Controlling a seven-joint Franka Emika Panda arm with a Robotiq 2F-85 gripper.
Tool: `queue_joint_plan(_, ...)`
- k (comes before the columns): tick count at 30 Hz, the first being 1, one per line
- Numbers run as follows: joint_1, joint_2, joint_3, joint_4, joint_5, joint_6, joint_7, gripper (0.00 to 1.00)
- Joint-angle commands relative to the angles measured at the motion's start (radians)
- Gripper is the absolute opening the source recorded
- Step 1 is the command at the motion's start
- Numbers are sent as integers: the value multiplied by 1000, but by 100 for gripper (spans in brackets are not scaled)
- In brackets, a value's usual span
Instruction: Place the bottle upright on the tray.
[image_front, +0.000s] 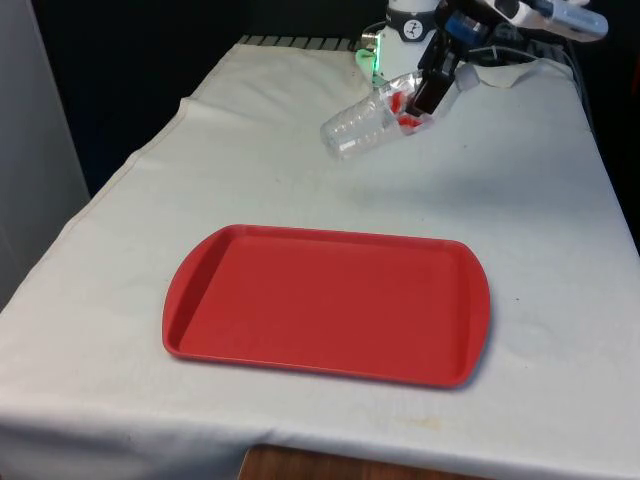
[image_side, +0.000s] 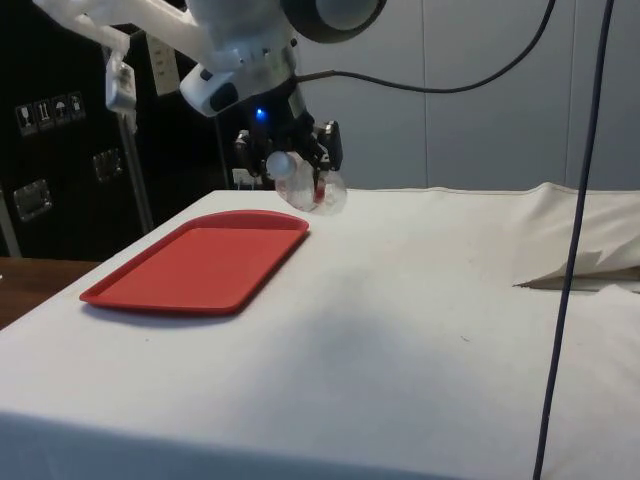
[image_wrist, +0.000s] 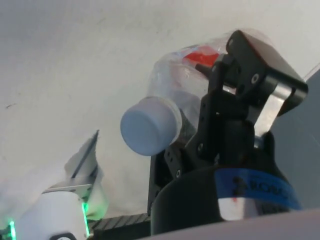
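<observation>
You see the red tray (image_front: 326, 305) nearest, bare. Beyond it the gripper (image_front: 428, 98) is clamped on a clear plastic bottle (image_front: 362, 125), held tilted in the air. The wrist view adds its white cap (image_wrist: 150, 125); the side view shows the arm reaching down above the tray's far end.

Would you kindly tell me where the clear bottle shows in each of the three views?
Front view: bottle held tilted in the claw, above the cloth beyond the red tray.
Side view: bottle in the claw, above the tray's far end.
Wrist view: bottle, white cap nearest.
Shared landmark: the tray, in the front and side views only.
</observation>
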Motion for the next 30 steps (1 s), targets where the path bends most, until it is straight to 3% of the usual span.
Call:
queue_joint_plan(1, -5, -6, 1, -4, 17, 12, -14, 33)
queue_joint_plan(4, 0, -4, -7, 0, 32, 7, -21, 33)
queue_joint_plan(12, -4, -18, -15, -4, 100, 24, -61, 33)
queue_joint_plan(13, 0, -12, -16, 0, 85, 14, -49, 33)
queue_joint_plan(14, -4, -20, -18, -4, 115, 26, -70, 33)
queue_joint_plan(22, -4, -32, -30, -3, 183, 29, -113, 33)
queue_joint_plan(23, 0, -27, -31, 0, 172, 22, -104, 33)
queue_joint_plan(30, -4, -44, -42, -1, 246, 29, -154, 33)
